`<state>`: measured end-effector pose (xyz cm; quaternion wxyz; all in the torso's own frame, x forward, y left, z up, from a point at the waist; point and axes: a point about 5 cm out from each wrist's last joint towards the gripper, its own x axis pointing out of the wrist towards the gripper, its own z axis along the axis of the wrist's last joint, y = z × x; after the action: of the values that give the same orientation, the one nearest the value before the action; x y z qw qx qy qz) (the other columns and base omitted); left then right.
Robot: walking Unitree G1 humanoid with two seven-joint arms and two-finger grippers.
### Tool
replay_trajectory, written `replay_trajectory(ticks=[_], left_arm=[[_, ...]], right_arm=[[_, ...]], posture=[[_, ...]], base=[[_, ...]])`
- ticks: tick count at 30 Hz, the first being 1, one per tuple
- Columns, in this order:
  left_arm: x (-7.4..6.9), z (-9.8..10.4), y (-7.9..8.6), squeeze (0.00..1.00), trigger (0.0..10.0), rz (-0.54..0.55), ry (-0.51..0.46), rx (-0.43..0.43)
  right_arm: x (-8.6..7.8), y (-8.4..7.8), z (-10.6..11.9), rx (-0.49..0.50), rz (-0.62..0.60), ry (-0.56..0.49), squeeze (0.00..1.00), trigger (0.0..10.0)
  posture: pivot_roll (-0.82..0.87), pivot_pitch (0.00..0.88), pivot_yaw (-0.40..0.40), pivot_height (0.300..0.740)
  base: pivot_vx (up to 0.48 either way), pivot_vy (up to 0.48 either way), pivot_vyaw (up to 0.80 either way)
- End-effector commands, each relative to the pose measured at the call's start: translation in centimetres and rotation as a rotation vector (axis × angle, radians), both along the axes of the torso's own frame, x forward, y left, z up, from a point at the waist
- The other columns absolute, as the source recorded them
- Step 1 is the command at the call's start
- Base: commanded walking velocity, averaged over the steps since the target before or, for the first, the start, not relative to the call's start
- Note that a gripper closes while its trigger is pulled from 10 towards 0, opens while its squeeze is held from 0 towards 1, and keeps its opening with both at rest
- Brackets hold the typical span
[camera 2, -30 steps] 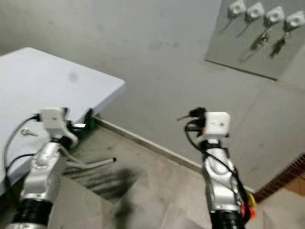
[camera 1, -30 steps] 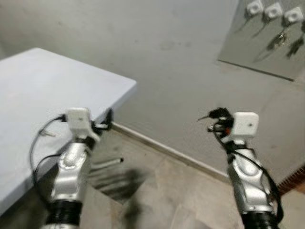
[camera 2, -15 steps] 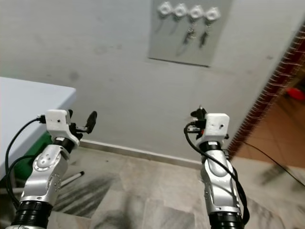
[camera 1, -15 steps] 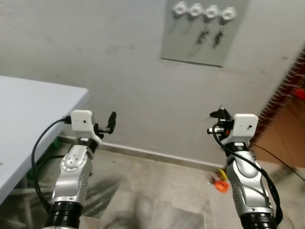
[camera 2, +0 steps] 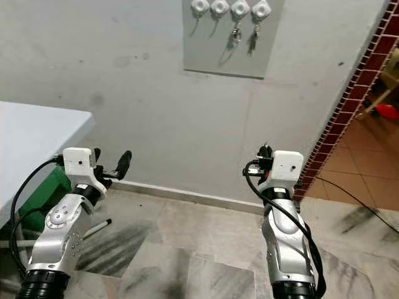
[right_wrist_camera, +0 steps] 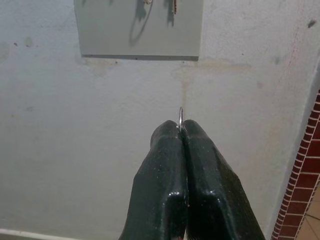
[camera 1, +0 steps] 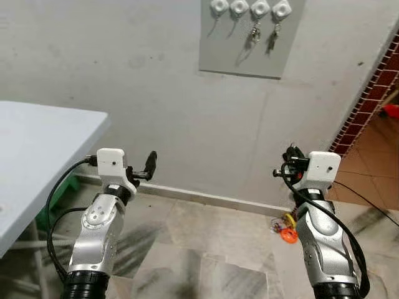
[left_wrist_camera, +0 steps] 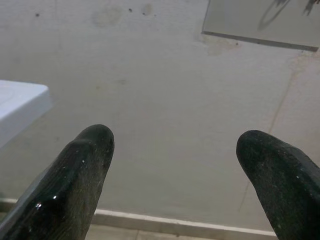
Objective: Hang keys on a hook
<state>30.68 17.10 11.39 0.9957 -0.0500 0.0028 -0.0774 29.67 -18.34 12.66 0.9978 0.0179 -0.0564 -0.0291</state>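
A grey hook board [camera 1: 249, 43] is fixed high on the wall, with several white hooks [camera 1: 239, 7] along its top. Two sets of keys [camera 1: 254, 34] hang from the right-hand hooks. My right gripper [right_wrist_camera: 181, 127] is shut, and a thin silver key ring [right_wrist_camera: 180, 116] pokes out between its fingertips. It is held at chest height, below and to the right of the board and well short of the wall [camera 1: 290, 156]. My left gripper [left_wrist_camera: 175, 145] is open with nothing in it and points at the bare wall below the board [camera 1: 149, 164].
A white table [camera 1: 37, 143] juts in from the left, with a green object [camera 1: 59, 193] under it. A red brick wall edge [camera 1: 368, 93] stands on the right beside an opening. A small orange object [camera 1: 287, 234] lies on the tiled floor by the skirting.
The camera has swung round from the table corner toward the wall, so the hook board now sits top centre. Both arms keep the same pose, and the right gripper stays shut.
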Motion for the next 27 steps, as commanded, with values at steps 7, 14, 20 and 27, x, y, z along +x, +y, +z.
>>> replay_trajectory(ticks=[7, 14, 20, 27], left_arm=[[-0.49, 0.29, -0.55, 0.00, 10.0, -0.063, -0.017, 0.030], [-0.62, 0.42, -0.77, 0.00, 10.0, -0.087, -0.020, 0.036], [-0.78, 0.40, -0.82, 0.00, 10.0, -0.095, -0.020, 0.039], [-0.76, 0.43, -0.87, 0.00, 10.0, -0.098, -0.018, 0.038]], right_arm=[[-0.48, 0.61, 0.53, -0.010, 0.026, -0.024, 0.00, 10.0], [-0.44, 0.58, 0.94, -0.016, 0.036, -0.036, 0.00, 10.0], [-0.51, 0.62, 0.92, -0.020, 0.041, -0.037, 0.00, 10.0], [-0.50, 0.67, 0.89, -0.020, 0.044, -0.036, 0.00, 10.0]], posture=[[-0.01, 0.000, -0.001, 0.740], [-0.01, 0.000, -0.003, 0.740], [-0.01, 0.000, 0.000, 0.740], [-0.01, 0.000, -0.001, 0.740]], base=[[0.072, 0.000, 0.00], [0.312, 0.000, 0.00], [0.327, 0.000, 0.00], [0.322, 0.000, 0.00]])
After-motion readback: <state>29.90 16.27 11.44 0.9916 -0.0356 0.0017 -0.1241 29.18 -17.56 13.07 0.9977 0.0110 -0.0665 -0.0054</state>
